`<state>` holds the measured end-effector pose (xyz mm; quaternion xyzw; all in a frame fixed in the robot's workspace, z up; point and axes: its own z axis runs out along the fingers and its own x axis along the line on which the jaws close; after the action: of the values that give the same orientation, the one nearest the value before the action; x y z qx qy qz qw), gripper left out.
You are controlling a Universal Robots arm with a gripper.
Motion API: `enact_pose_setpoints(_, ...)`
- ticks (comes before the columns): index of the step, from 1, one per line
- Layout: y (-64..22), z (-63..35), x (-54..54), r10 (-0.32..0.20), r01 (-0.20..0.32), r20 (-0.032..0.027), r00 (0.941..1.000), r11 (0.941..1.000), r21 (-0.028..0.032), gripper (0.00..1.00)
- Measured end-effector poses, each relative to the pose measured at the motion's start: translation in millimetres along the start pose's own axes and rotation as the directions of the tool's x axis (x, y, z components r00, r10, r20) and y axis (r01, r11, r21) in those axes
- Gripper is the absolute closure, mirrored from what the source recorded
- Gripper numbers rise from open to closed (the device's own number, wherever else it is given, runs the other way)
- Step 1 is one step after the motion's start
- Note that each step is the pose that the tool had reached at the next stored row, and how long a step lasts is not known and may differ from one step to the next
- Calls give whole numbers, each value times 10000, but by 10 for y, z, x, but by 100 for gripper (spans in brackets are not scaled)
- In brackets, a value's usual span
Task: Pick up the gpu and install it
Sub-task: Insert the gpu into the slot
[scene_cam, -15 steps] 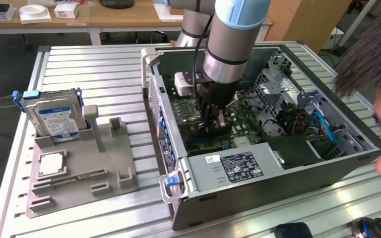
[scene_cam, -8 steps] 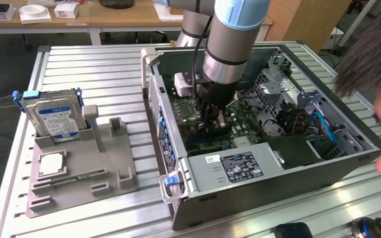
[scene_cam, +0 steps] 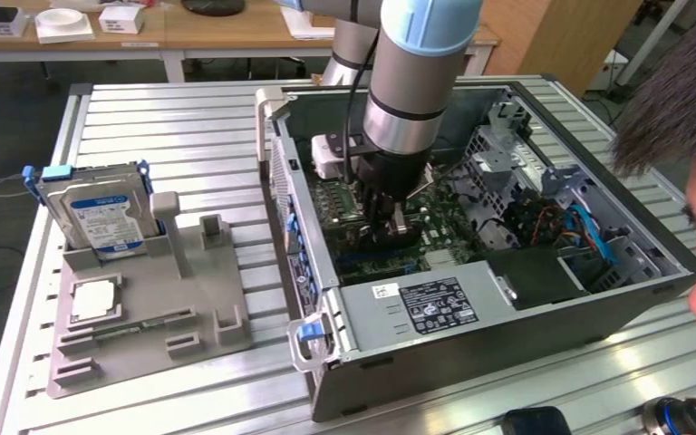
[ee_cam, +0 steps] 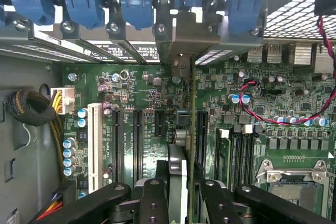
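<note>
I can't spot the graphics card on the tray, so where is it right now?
The gpu stands edge-on inside the open computer case, held in the gripper over the motherboard slots, its metal end at the rear bracket openings.

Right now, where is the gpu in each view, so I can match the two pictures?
Exterior view: the gpu is the dark card under the arm, low inside the open computer case, over the motherboard.
Wrist view: the gpu stands edge-on in the middle, running from the gripper up to its grey metal end at the case's rear slots.
Shared landmark: the green motherboard.
</note>
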<state>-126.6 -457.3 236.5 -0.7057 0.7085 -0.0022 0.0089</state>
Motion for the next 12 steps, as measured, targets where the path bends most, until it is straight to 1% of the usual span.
enact_pose_setpoints(6, 0, 13, 0, 0, 0, 0, 10000, 10000, 0, 72)
enact_pose_setpoints(12, 0, 52, 0, -1, 1, 5, 10000, 10000, 3, 72)
